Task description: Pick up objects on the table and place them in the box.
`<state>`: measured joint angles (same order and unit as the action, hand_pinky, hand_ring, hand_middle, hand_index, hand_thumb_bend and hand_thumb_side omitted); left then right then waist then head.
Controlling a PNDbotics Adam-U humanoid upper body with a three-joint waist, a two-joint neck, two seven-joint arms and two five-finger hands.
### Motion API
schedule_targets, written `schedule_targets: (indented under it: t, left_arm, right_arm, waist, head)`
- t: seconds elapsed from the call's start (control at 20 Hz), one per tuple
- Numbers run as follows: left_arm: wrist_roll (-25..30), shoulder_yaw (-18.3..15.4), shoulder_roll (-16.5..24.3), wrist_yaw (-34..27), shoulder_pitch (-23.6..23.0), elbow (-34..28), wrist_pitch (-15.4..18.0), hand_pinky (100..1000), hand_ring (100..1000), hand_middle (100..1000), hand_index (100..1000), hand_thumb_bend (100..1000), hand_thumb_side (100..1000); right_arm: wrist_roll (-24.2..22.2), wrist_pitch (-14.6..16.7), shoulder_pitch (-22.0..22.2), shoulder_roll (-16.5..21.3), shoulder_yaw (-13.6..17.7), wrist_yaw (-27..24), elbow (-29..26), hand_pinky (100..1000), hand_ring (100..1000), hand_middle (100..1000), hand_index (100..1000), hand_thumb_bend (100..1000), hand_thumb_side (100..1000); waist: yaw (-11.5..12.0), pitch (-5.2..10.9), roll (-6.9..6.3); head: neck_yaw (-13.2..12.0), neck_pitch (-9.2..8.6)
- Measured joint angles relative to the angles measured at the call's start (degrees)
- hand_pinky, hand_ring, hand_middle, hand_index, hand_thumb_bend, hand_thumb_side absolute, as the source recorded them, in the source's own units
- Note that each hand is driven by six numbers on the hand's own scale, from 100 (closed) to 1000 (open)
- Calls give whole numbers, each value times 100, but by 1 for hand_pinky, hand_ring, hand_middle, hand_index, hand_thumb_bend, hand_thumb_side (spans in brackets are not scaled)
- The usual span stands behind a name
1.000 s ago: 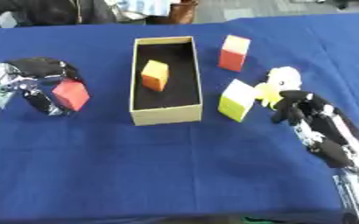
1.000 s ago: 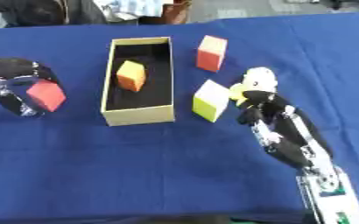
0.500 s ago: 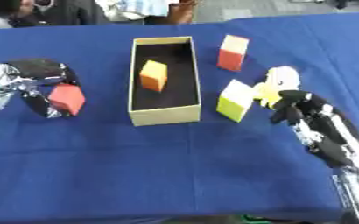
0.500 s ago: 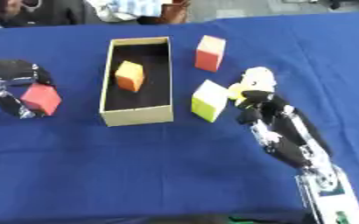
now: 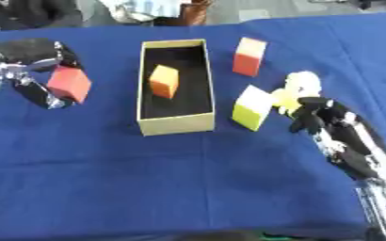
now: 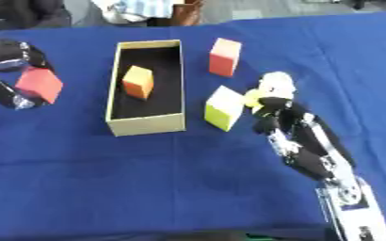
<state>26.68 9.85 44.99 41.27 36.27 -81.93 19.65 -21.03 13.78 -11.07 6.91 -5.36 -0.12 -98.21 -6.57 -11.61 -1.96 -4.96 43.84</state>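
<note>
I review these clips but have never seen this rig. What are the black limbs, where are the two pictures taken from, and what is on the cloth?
Both pictures come from a stereo camera in a humanoid robot's head, looking down at a blue table. The black limbs are its arms. The left hand holds a red block. The right hand rests by a yellow block, with a pale round thing next to it. An open box holds an orange block. A red-and-cream block stands behind.

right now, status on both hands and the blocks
Left hand shut on red block, left of box. Right hand curled beside yellow block. Orange block boxed; red-orange block waiting. Path clear.
</note>
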Motion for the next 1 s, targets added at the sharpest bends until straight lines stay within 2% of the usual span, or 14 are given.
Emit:
schedule_targets:
  t: [0.25,0.4,0.65,1.0]
  left_arm:
    - [-127,-65,21,-532,79,-703,-209,763,635,491,652,113,141]
    - [-209,3,-182,-773,278,-868,-324,765,636,493,653,101,142]
    - [-243,334,-692,-841,632,-769,-392,767,642,503,664,101,144]
    - [-209,690,-1205,-565,861,-290,-351,769,651,525,684,108,151]
  right_arm:
    - [0,0,1,0,1,0,1,577,571,611,795,100,467]
    - [-2,-2,2,-1,-1,0,1,576,571,611,794,100,466]
    - [-15,4,5,-7,-31,0,2,576,571,610,794,100,463]
    - [-32,15,21,-9,-35,-1,4,576,571,610,794,100,462]
  waist:
    - [28,0,-3]
    - [34,0,-3]
    - [17,25,-1]
    - [6,26,0]
  head:
    - [4,0]
    - [2,0]
    - [-20,0]
    - [-52,0]
